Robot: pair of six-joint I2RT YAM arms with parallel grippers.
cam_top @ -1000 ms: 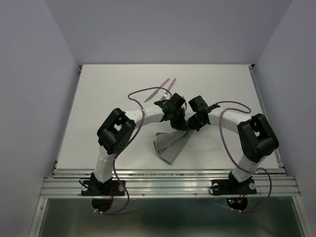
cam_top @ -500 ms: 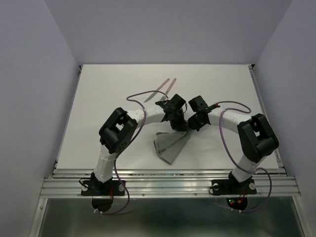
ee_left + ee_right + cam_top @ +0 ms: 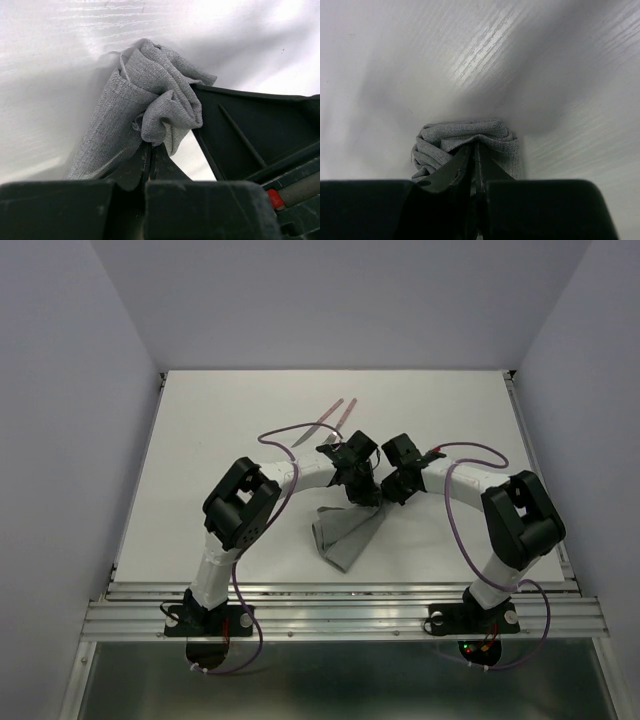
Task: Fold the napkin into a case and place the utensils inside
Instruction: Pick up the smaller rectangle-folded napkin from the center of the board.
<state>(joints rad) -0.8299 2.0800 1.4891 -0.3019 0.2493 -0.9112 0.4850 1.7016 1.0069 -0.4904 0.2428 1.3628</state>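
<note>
There's the left gripper (image 3: pixel 150 152) clamped shut on the bunched thin grey cloth napkin (image 3: pixel 343 537), the right gripper (image 3: pixel 474 150) pinching the same end beside it, on the middle of the white table (image 3: pixel 200 450); the slim pink-handled knife and fork (image 3: pixel 331 419) lie well beyond

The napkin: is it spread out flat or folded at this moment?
Folded and bunched, not spread: the napkin lies as a narrow strip, its far end gathered in creases where the left gripper and right gripper pinch it.
</note>
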